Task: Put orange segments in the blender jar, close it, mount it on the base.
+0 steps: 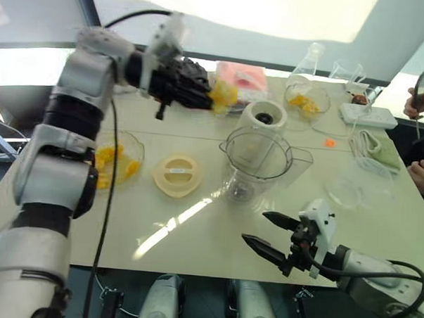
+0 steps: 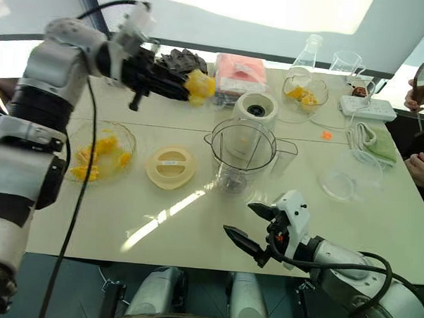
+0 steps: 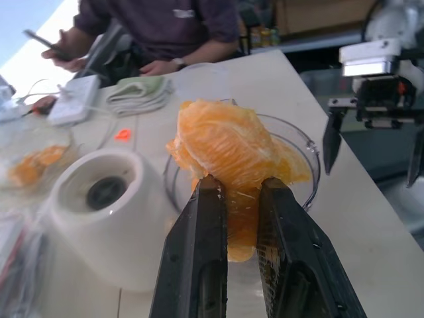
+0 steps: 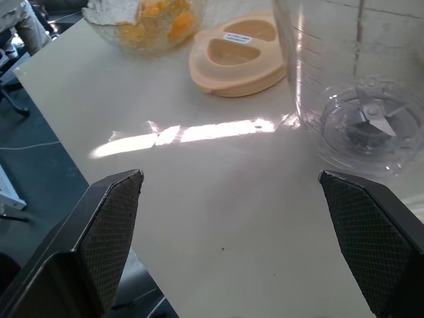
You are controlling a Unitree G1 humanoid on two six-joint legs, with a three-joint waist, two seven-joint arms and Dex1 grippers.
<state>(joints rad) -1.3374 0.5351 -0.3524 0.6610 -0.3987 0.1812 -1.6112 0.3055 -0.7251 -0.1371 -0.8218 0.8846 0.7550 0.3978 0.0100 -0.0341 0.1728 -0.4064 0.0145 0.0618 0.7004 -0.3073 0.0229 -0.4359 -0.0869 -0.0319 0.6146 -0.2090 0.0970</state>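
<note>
**Dropping the orange piece into the jar**

On the far left, an orange piece (image 3: 225, 149) is squeezed tight in the left gripper (image 1: 204, 95), held high above the table. It should be carried right, over the jar's (image 1: 257, 164) open mouth in the middle, and only then let go. The white base (image 1: 264, 117) stands just behind the jar. On the near right, the right gripper (image 1: 268, 232) is spread wide, holding nothing.
</note>
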